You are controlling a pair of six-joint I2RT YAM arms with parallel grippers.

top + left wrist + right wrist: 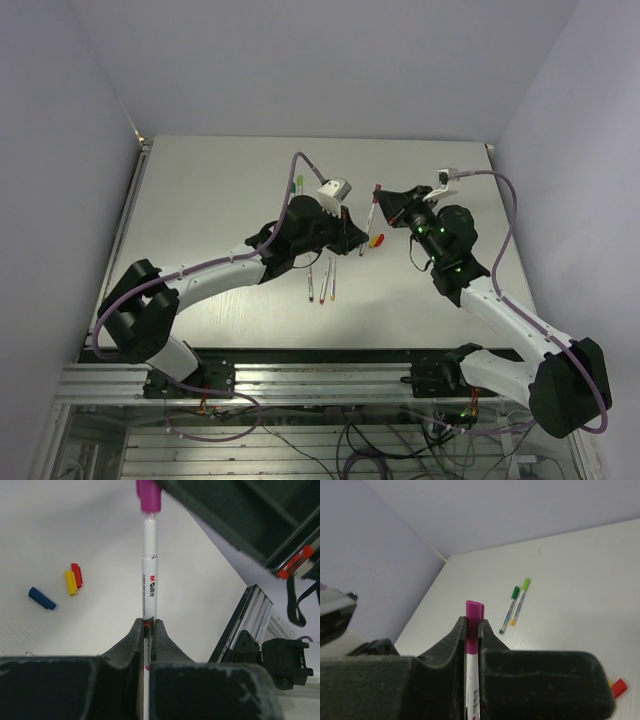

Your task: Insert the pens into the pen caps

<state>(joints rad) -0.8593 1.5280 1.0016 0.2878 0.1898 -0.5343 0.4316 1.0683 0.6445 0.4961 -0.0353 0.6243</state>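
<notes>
Pen [149, 587] clamped between fingers [131, 641] (purple-capped).

The white table [220, 190] carries 2 capped pens near its back middle part, a dark green one [509, 609] and a light green one [521, 599], lying just beside each other. Nearer the middle, 3 thin pens [322, 284] lie side by side. 3 loose caps rest close by: red cap [76, 575] and yellow cap [70, 582] touching, blue cap [42, 598] slightly apart.
</notes>
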